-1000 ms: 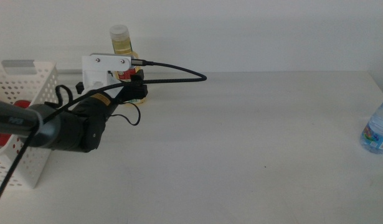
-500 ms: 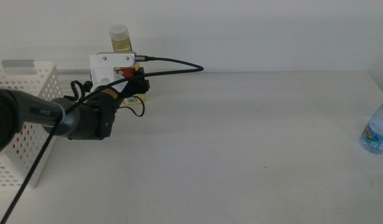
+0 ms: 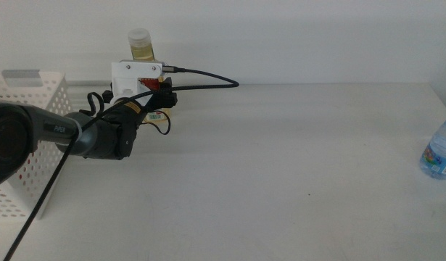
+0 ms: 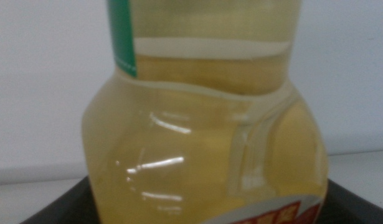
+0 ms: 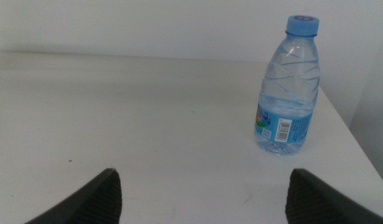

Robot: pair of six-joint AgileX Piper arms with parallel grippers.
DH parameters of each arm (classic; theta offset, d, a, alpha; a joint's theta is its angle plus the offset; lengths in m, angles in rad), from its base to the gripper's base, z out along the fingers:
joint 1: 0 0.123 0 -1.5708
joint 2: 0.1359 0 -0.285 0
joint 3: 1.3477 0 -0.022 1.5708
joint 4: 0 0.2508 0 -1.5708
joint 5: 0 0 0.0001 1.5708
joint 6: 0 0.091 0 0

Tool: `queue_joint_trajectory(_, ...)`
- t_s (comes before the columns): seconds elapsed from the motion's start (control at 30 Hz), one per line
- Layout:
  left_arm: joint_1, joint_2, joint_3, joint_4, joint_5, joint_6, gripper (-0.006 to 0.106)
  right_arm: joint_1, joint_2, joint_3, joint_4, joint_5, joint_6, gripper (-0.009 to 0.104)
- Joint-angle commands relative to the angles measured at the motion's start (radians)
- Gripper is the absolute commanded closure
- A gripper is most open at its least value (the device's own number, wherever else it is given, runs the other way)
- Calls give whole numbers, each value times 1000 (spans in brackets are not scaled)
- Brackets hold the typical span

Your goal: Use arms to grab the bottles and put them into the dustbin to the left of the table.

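While left gripper (image 3: 163,101) brackets yellow bottle (image 3: 141,48) at table's (image 3: 281,167) 11 o'clock, jaws wide either side of belly, no squeeze visible: bottle near full, so heavy, sloshy; plastic smooth, wall gives; grip low on belly, at label. Dustbin (image 3: 27,116) at 9 o'clock. Since 1 s ago, arm pushed further in toward bottle. Right gripper (image 5: 197,199) spread, idle, water bottle (image 5: 289,87) ahead

Two bottles, one yellow-liquid bottle (image 3: 140,46) and one water bottle (image 5: 287,87), plus one dustbin (image 3: 30,94).
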Motion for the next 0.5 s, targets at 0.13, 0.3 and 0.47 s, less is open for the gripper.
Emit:
queue_joint_trajectory(0.13,5,-59,-31,-22,-77,-13,31,-5,-27,-9,-9,-71,-12,16)
queue_joint_trajectory(0.3,14,-59,-27,-53,-69,-7,74,-5,-27,-9,-9,-71,-12,16)
queue_joint_trajectory(0.47,14,-110,-4,-53,-34,37,105,-5,-27,-9,-9,-71,-12,16)
